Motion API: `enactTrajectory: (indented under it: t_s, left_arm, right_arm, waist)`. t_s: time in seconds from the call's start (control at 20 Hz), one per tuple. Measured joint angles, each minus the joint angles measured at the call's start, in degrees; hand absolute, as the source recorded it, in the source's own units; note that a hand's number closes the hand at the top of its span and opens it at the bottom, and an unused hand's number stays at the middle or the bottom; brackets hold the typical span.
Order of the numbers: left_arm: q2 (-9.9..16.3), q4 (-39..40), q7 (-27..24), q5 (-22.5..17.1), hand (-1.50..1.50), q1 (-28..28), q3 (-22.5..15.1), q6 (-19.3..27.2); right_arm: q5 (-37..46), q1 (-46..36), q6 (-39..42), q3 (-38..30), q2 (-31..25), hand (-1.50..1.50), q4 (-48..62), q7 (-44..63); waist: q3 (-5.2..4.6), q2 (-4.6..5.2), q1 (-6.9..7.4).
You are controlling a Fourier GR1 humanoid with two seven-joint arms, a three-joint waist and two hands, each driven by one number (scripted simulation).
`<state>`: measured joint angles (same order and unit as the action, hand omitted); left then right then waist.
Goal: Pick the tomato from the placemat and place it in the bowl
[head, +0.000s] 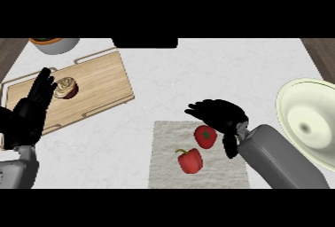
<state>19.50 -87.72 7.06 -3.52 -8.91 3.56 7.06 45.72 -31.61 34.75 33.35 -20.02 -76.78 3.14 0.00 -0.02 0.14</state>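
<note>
Head view: unlabelled tomato (205,136), placemat (167,155).

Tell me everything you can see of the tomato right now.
The tomato is red, smooth and roundish, with a small green stem patch facing up. It lies on the pale, cloth-like placemat, in its upper right part, not yet lifted. The right hand hovers over its upper right side, fingers extended, partly covering it; whether they touch is unclear. A red pepper lies just below and left, apart from it. The bowl sits further right.
</note>
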Motion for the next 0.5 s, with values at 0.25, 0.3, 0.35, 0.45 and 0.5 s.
enactTrajectory:
  t_s: [0.25, 0.3, 0.35, 0.45, 0.5]
  left_arm:
    - [-0.9, -0.2, 1.0, 0.9, 0.0, -0.5, 0.9, -0.6]
    - [-1.1, -1.3, 1.1, 1.0, 0.0, 0.4, 0.9, -0.7]
    - [-1.2, -2.3, 1.5, 1.2, 0.0, 0.8, 0.9, -0.9]
    - [-1.4, -2.4, 1.1, 1.6, 0.0, 1.2, 1.3, -1.4]
    - [-1.9, -1.6, 0.1, 2.2, 0.0, 1.3, 1.3, -1.3]
  right_arm:
    - [3.7, 2.2, -0.6, -2.1, 1.6, -1.5, 1.1, -2.1]
    - [4.7, 2.6, -1.7, -1.7, 2.6, -1.5, 2.1, -2.4]
    - [5.7, 2.5, -2.5, -2.0, 3.0, -1.5, 3.6, -3.2]
    - [7.1, 2.2, -2.5, -3.1, 3.9, -1.5, 4.4, -3.8]
    - [7.9, 2.5, -2.8, -3.3, 4.5, -1.5, 5.0, -3.9]
  waist:
    - [0.0, 0.01, 0.0]
    - [0.0, 0.0, 0.07]
    - [0.01, 0.02, 0.13]
    - [0.01, 0.03, 0.12]
    - [0.01, 0.02, 0.09]
